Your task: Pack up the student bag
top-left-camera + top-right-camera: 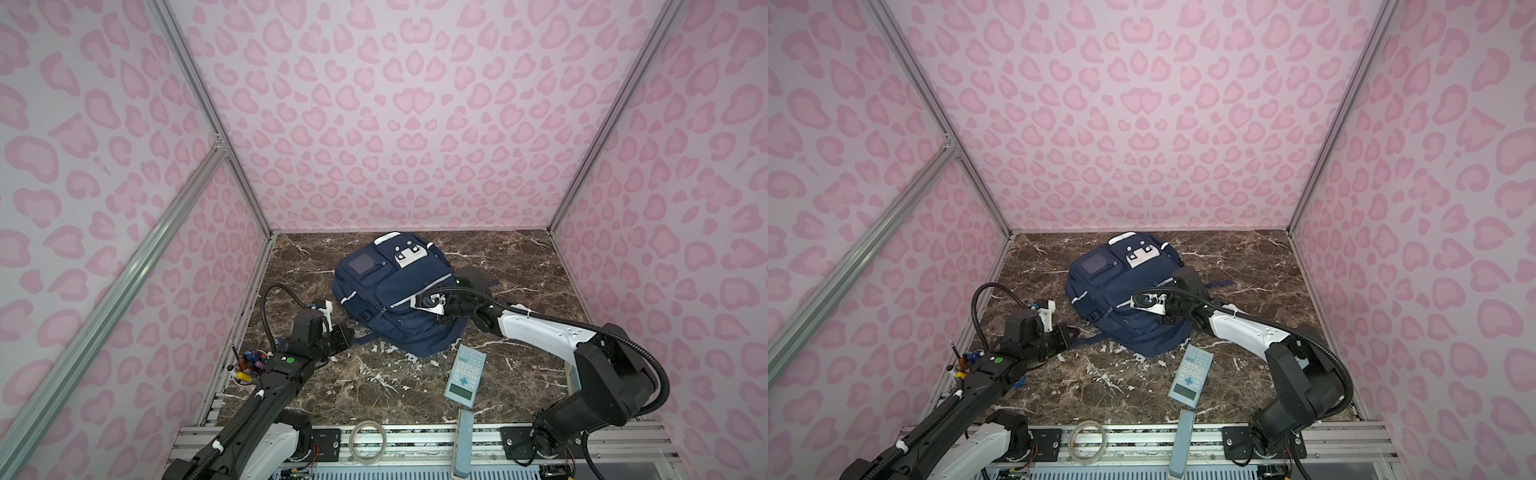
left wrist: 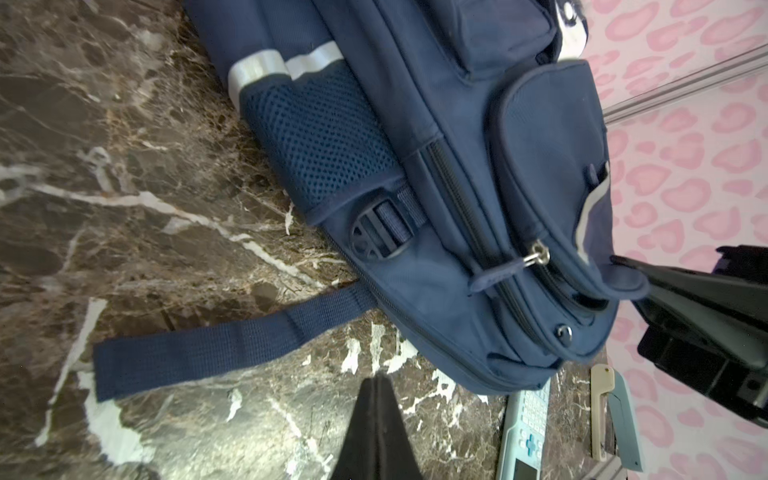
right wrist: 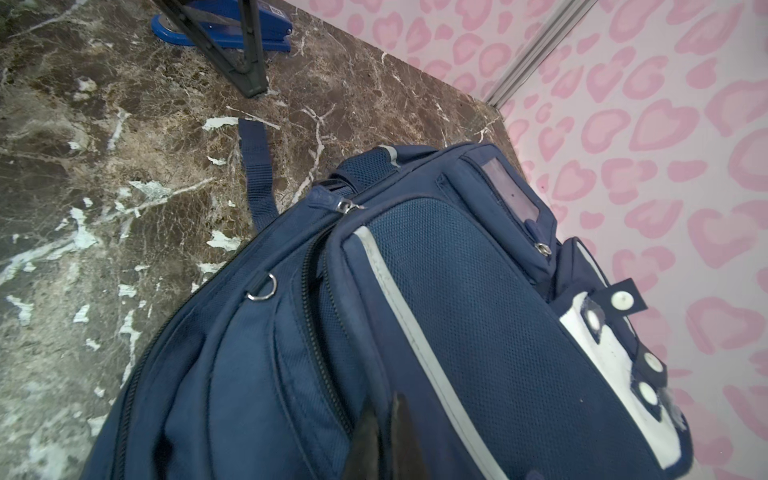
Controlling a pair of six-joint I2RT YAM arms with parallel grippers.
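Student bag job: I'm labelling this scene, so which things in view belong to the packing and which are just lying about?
Likely for the job: student bag, calculator, pen cup, blue stapler.
Just lying about: clear cable coil.

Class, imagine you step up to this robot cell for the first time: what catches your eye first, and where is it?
The navy student bag lies front up in the middle of the dark marble table, ringed by pink heart-patterned walls. The right gripper, shut, is poised over the bag's front, and a pale blue calculator lies near the table's front edge.
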